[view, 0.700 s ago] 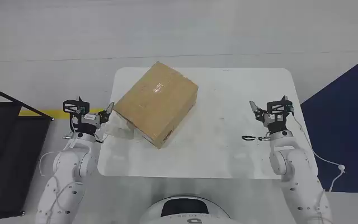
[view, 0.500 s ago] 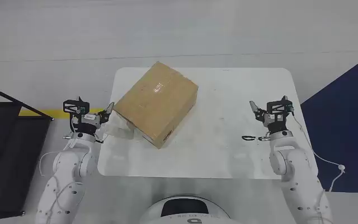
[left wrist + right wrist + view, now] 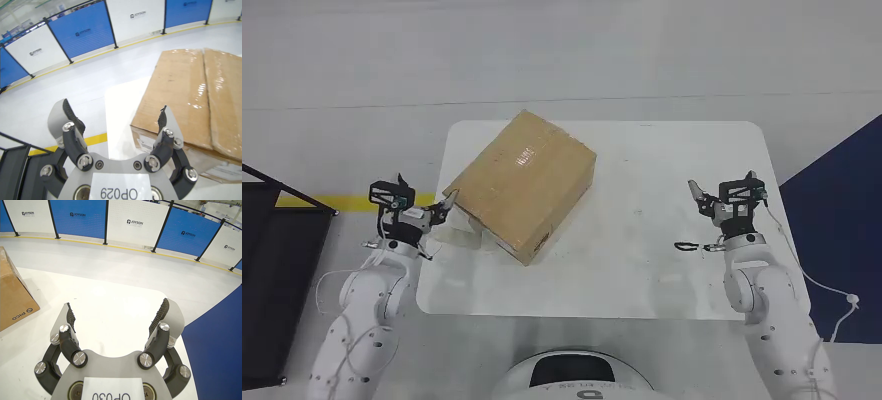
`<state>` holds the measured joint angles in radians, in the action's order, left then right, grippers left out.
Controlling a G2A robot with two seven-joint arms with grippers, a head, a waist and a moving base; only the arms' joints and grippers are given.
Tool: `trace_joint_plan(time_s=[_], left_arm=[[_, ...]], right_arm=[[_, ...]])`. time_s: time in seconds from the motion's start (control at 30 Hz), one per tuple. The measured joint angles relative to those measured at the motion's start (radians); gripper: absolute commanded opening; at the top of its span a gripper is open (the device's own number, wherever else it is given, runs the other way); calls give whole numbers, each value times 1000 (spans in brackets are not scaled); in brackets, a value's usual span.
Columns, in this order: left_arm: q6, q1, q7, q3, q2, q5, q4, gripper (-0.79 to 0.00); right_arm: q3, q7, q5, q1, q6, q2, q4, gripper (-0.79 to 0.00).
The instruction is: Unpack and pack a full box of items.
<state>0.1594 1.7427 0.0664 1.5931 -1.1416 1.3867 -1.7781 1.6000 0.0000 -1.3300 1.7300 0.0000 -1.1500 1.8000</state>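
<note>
A brown cardboard box (image 3: pixel 524 183) with shut, taped flaps lies askew on the left half of the white table (image 3: pixel 642 260). My left gripper (image 3: pixel 442 220) is open at the table's left edge, right beside the box's near-left corner. In the left wrist view the left gripper (image 3: pixel 115 104) holds nothing, and one fingertip (image 3: pixel 163 113) overlaps the box (image 3: pixel 179 104) edge. My right gripper (image 3: pixel 715 182) stands open over the table's right side, well away from the box. The right wrist view shows the right gripper (image 3: pixel 116 302) holding nothing, with the box (image 3: pixel 11 291) off to one side.
Bare tabletop lies between the box and the right gripper. A black rack (image 3: pixel 262 230) stands on the floor left of the table. A dark blue panel (image 3: pixel 842 200) borders the table's right side.
My left gripper has shifted a little to the right, closer to the box's corner. The right arm and the box have not moved.
</note>
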Motion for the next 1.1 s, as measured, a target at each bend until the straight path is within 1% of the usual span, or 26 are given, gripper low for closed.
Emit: trace_joint_plan(time_s=[0.07, 0.17, 0.27, 0.33, 0.4, 0.5, 0.73, 0.87, 1.0, 1.1], left_arm=[[70, 15, 40, 9, 5, 31, 10, 0], [138, 36, 102, 17, 12, 86, 23, 0], [196, 50, 152, 29, 17, 114, 33, 0], [215, 56, 174, 39, 20, 135, 36, 0], [221, 60, 189, 45, 23, 158, 39, 0], [205, 55, 193, 41, 23, 185, 45, 0], [168, -6, 139, -34, 19, 272, 70, 0], [174, -36, 132, -57, 17, 282, 90, 0], [173, -48, 143, -50, 17, 260, 87, 0], [185, -44, 157, -24, 19, 216, 66, 0]], right_arm=[[0, 0, 0, 0, 0, 0, 0, 0], [0, 0, 0, 0, 0, 0, 0, 0], [0, 0, 0, 0, 0, 0, 0, 0], [0, 0, 0, 0, 0, 0, 0, 0], [0, 0, 0, 0, 0, 0, 0, 0], [0, 0, 0, 0, 0, 0, 0, 0], [0, 0, 0, 0, 0, 0, 0, 0], [0, 0, 0, 0, 0, 0, 0, 0], [0, 0, 0, 0, 0, 0, 0, 0], [0, 0, 0, 0, 0, 0, 0, 0]])
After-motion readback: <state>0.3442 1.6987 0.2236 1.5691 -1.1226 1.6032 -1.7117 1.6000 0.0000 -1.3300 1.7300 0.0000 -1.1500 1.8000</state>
